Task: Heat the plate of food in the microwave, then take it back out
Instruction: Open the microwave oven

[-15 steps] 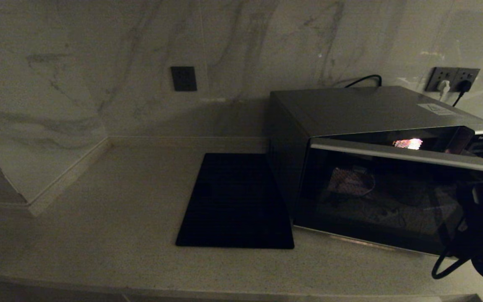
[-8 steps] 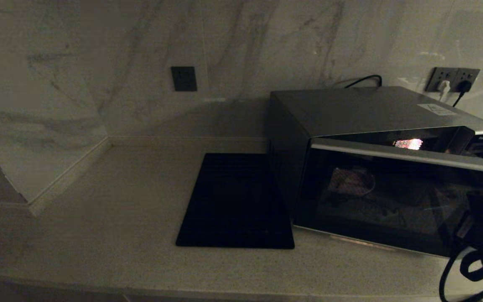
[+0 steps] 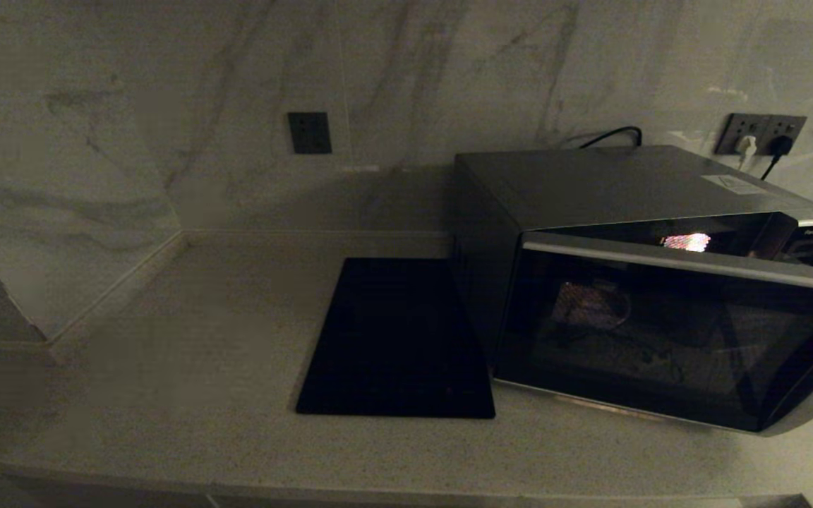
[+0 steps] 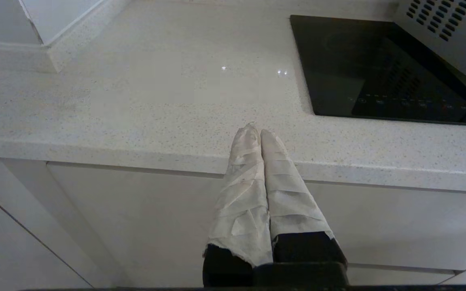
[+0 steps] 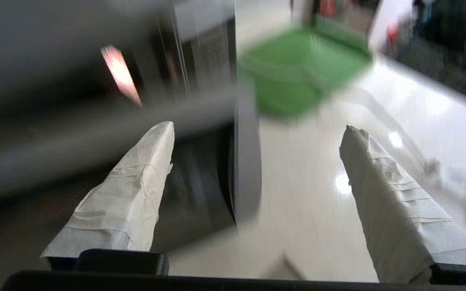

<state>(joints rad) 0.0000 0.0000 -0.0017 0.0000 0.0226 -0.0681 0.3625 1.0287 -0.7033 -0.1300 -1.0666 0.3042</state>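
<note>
Fingers [image 5: 136, 194] spread wide beside the microwave [image 3: 632, 282] door's edge.

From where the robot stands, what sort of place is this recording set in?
Most likely a home kitchen: a speckled stone countertop against a marble-look wall, a microwave plugged into a wall socket, and a flat black cooktop-like panel set beside it.

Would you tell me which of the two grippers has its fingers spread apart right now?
The right gripper: its taped fingers stand wide apart beside the microwave door edge, whereas the left gripper has its fingers pressed together over the counter edge.
</note>
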